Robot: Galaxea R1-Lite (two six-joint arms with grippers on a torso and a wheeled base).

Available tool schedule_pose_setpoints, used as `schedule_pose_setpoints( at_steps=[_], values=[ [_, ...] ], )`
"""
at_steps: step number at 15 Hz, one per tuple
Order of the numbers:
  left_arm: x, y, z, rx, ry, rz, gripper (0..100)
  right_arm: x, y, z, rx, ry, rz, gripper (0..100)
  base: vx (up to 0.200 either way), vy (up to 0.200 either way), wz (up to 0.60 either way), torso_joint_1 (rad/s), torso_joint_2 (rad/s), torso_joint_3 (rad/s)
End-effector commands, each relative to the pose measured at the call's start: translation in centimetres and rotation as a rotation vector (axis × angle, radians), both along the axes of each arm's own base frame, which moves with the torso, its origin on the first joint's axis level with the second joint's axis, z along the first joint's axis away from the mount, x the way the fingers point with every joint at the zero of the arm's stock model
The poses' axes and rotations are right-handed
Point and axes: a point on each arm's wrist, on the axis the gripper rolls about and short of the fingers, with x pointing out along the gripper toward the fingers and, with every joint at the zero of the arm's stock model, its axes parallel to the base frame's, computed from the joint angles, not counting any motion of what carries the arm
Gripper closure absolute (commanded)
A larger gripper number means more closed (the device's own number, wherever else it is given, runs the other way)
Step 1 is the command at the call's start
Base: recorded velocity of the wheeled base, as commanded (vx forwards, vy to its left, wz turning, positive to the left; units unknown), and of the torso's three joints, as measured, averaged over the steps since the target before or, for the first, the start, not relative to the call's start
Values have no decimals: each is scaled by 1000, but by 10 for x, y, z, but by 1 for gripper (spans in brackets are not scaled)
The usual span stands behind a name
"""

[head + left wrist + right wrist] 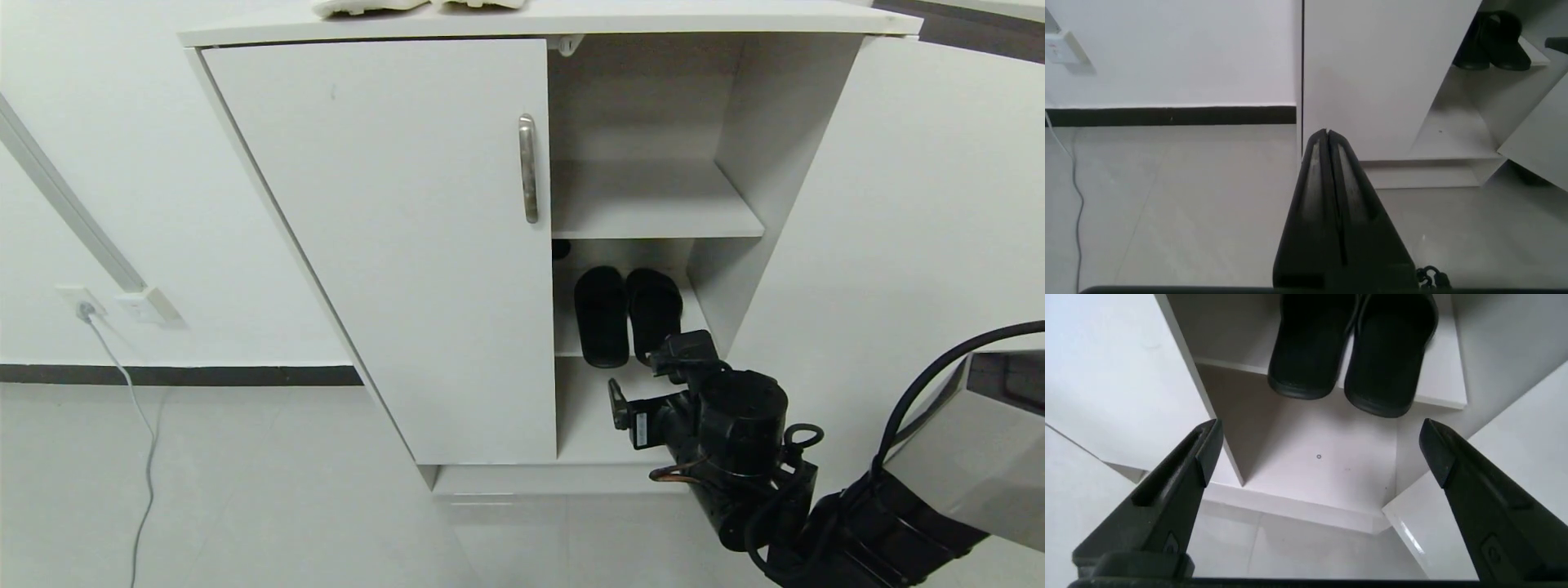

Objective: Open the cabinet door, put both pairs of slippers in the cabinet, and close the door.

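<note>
The white cabinet (375,245) has its left door shut and its right door (906,204) swung wide open. A pair of black slippers (627,314) lies side by side on the middle shelf, toes inward, also seen as black slippers (1351,343) and black slippers (1493,41). A white pair of slippers (367,6) rests on the cabinet's top. My right gripper (649,377) hangs open just in front of the lower compartment, below the black pair; between its fingers (1184,482) there is nothing. My left gripper (1327,139) is shut and empty, low over the floor, left of the cabinet.
A metal handle (528,167) runs down the shut door's edge. The upper shelf (653,204) and bottom compartment (588,425) are bare. On the wall at left are a socket (80,304) and a cable (139,425) trailing onto the tiled floor.
</note>
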Motion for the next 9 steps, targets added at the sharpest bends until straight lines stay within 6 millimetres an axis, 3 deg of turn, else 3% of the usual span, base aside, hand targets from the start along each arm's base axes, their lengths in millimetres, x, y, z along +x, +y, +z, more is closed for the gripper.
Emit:
schedule_pose_setpoints(
  at_steps=[1, 9],
  values=[
    [0, 0, 0, 0, 1, 1, 100, 0, 0, -1, -1, 0, 0, 0, 0, 0, 0, 7, -2, 139],
    [0, 0, 0, -6, 1, 4, 100, -1, 0, -1, 4, -6, 2, 0, 0, 0, 0, 1, 1, 182]
  ],
)
